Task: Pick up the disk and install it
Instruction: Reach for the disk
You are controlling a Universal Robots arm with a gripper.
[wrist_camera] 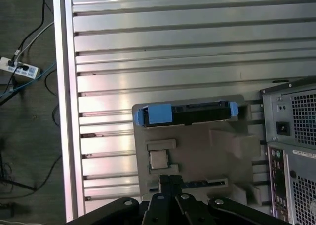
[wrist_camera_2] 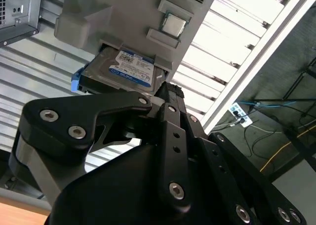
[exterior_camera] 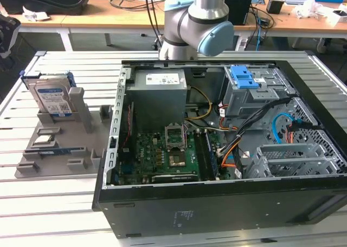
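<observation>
Disk [exterior_camera: 52, 99] upright in grey holder [exterior_camera: 81, 145] (blue bracket); gripper [wrist_camera: 168, 178] closed, apart.

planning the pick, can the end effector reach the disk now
Probably yes: the disk stands upright in the grey holder, top edge bare, nothing between it and the end effector.

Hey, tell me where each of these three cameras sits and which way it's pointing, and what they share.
Exterior view: off the arm, looking down across the slatted table at the open computer case; the arm shows beyond it.
First wrist view: on the arm, looking down past the gripper onto the grey holder, the disk edge-on in it.
Second wrist view: on the arm, looking along the gripper at the disk's labelled face.
Shared: all three show the disk standing in the holder.
</observation>
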